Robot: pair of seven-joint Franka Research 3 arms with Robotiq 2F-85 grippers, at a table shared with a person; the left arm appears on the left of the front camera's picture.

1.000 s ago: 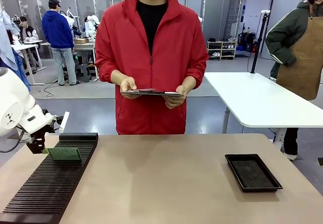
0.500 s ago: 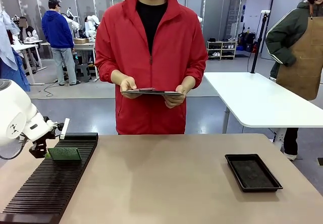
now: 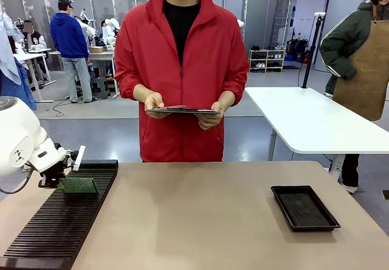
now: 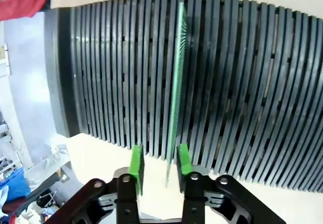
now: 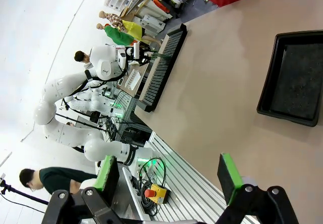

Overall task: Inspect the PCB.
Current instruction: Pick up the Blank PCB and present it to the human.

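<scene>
While the tan surface (image 3: 200,221) lies bare across its middle, a long black slotted rack (image 3: 55,233) runs along its left edge and a shallow black tray (image 3: 279,202) sits near its right edge, well apart. The PCB (image 4: 176,82) stands on edge in a far slot of the rack, between the parted pads of my left end effector (image 4: 159,156). My right end effector (image 5: 167,176) hangs over the surface, fingers wide apart.

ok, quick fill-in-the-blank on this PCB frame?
The PCB stands on edge in the slotted black ___.
The left claw straddles it, jaws ___.
The person holds a dark ___.
The black tray lies toward the robot's ___ side.
Missing: rack, open, clipboard, right.
</scene>
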